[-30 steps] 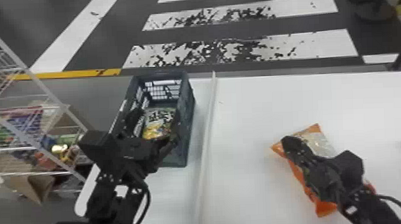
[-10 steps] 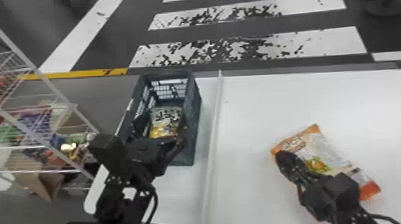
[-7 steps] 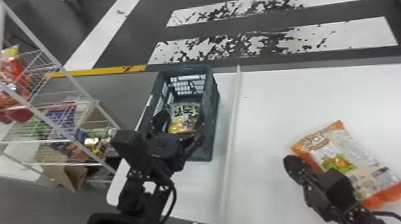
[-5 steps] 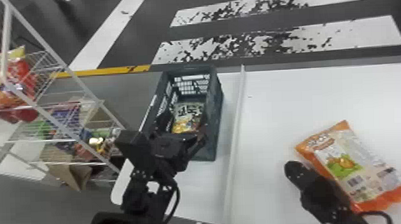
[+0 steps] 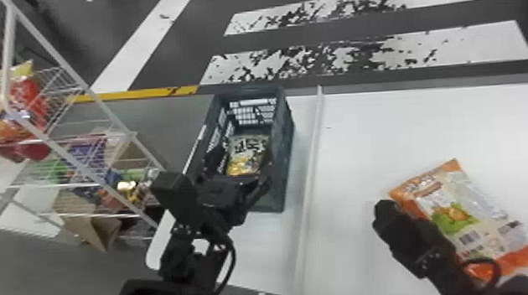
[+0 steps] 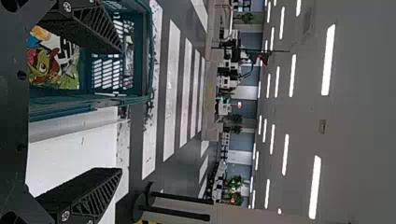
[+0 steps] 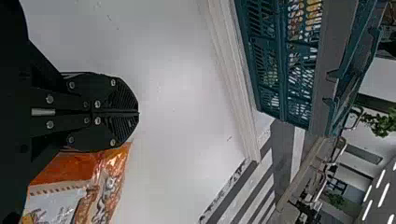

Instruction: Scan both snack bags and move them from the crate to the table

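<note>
In the head view, my left gripper (image 5: 243, 158) stands open at the near end of the dark crate (image 5: 287, 148), its fingers above the yellow-and-green snack bag (image 5: 246, 154) inside. In the left wrist view, the left gripper (image 6: 120, 110) has its fingers wide apart, one over the crate (image 6: 140, 60) near that bag (image 6: 51, 63), the other outside over the table. On the right, my right gripper (image 5: 383, 210) is beside the left edge of the orange snack bag (image 5: 467, 217), which lies flat on the white table (image 5: 380, 132). In the right wrist view, the right gripper (image 7: 138, 112) is shut, holding nothing, beside the orange bag (image 7: 88, 172).
A raised white strip (image 5: 312, 177) runs between crate and orange bag. Left of the crate stands a white wire rack (image 5: 105, 175) with colourful packages. Floor with white stripes (image 5: 294, 64) lies beyond the table.
The head view has swung, shifting the scene rightward. The right gripper, earlier over the orange bag's middle, has moved to its left side, and the bag now lies flatter. Its fingers' earlier state is unclear.
</note>
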